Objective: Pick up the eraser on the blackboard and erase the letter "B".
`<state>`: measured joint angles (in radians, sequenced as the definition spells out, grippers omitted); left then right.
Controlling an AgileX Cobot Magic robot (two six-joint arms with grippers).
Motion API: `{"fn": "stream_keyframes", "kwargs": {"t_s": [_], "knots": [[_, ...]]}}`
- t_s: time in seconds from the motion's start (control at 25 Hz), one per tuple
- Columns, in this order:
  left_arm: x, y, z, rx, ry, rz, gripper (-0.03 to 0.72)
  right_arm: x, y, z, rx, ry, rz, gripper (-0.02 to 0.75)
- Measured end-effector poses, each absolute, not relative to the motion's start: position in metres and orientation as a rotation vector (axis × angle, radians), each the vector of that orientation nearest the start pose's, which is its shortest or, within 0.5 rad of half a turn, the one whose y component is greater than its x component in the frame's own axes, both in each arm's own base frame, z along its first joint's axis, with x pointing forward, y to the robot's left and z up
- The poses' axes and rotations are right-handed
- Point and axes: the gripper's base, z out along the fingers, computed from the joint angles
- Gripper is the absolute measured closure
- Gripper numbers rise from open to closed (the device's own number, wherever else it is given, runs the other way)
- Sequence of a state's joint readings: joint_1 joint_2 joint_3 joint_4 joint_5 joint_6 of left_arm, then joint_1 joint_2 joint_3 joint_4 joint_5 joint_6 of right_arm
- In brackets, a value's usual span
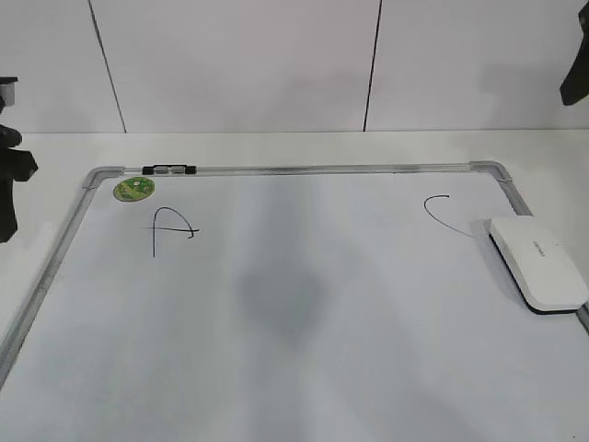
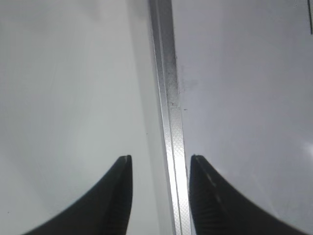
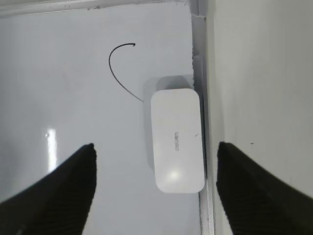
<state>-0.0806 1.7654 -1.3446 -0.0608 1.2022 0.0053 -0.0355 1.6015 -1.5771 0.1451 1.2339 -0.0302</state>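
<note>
The white eraser [image 1: 537, 262] lies on the blackboard [image 1: 294, 331] against its right frame; it also shows in the right wrist view [image 3: 177, 142]. My right gripper [image 3: 155, 146] is open wide and empty, hovering above the eraser; only a dark bit of it shows at the top right of the exterior view [image 1: 577, 74]. My left gripper [image 2: 160, 159] is open and empty, its fingers either side of the board's left frame rail [image 2: 168, 112]. No letter "B" shows on the board; the middle is blank.
A black "A" [image 1: 170, 230] is at the board's left and a curved "C" [image 1: 446, 214] at its right, next to the eraser. A green round sticker [image 1: 134, 189] and a small black clip [image 1: 169, 169] sit at the top left of the frame.
</note>
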Motion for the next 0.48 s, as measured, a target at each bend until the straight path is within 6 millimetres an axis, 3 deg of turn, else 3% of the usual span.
{"fn": "stream_keyframes", "kwargs": {"t_s": [0.24,0.48], "knots": [[0.317,-0.032,0.274,0.096,3.016,-0.115,0.4,0.289,0.003,0.362,0.036,2.736,0.189,0.151],[0.255,-0.028,0.305,0.097,2.933,-0.126,0.419,0.232,0.004,0.349,0.038,2.763,0.183,0.151]]}}
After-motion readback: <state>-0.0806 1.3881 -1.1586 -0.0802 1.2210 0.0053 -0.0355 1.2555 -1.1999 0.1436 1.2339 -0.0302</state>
